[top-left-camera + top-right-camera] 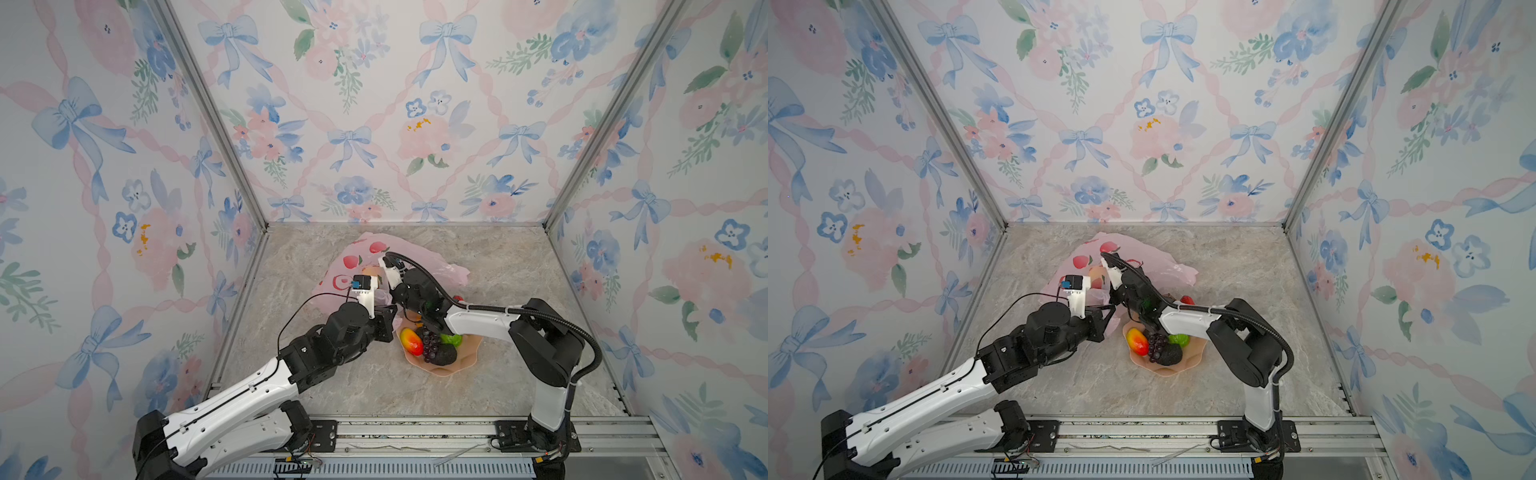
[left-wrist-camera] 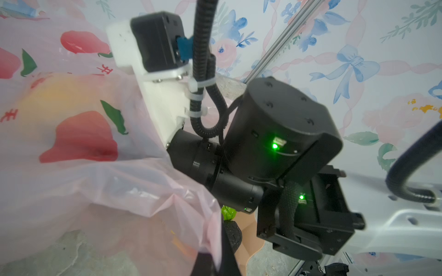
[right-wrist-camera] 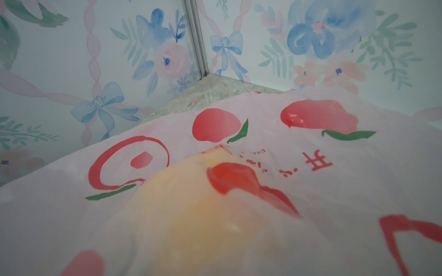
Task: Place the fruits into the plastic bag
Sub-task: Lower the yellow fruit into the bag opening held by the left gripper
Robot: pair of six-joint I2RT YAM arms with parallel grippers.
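The pink plastic bag (image 1: 365, 249) (image 1: 1167, 266) lies at the back, left of centre. My left gripper (image 1: 392, 309) (image 2: 215, 258) is shut on the bag's front edge and holds it up. My right gripper (image 1: 384, 282) reaches into the mouth, its fingers hidden under the film. A yellow fruit (image 3: 191, 203) (image 2: 59, 100) sits right where they are and pushes the film up. More fruits lie in the peach bowl (image 1: 469, 349): a red-yellow mango (image 1: 411, 340), grapes (image 1: 428, 343), a green fruit (image 1: 451, 338) and a black avocado (image 1: 444, 355).
My right arm (image 1: 482, 320) stretches over the back of the bowl. Something red (image 1: 457, 298) shows on the table just behind that arm. Patterned walls close the left, back and right sides. A metal rail (image 1: 415, 432) runs along the front edge.
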